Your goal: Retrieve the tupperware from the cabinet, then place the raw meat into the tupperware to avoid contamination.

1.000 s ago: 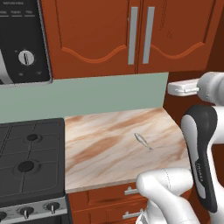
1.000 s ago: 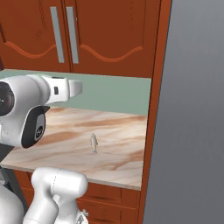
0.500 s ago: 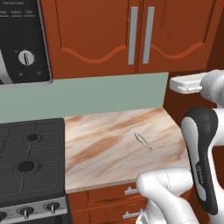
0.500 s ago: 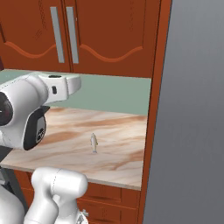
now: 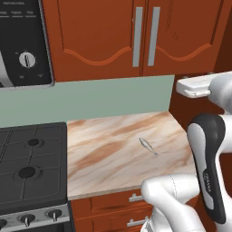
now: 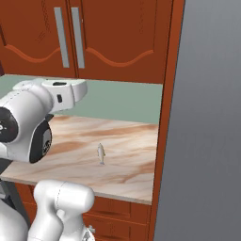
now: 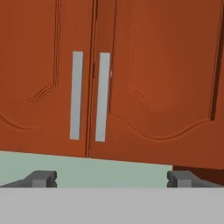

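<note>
The arm stands folded upright at the counter's right end, its hand raised and aimed at the cabinet (image 7: 131,78), whose two doors are shut; the gripper (image 7: 112,178) has its fingertips spread wide apart, with nothing between them. The raw meat (image 5: 147,145) lies alone on the marble counter (image 5: 99,154), its long axis running diagonally, one tapered end toward the backsplash and stove side, the other toward the front right.

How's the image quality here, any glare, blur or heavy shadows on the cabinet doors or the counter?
Left base view: even, flat light, sharp; the raw meat casts barely a shadow on the counter. Right base view: the same flat light, no glare. Hand view: the cabinet looks slightly soft, its handles matte grey; open gripper tips are dark.
</note>
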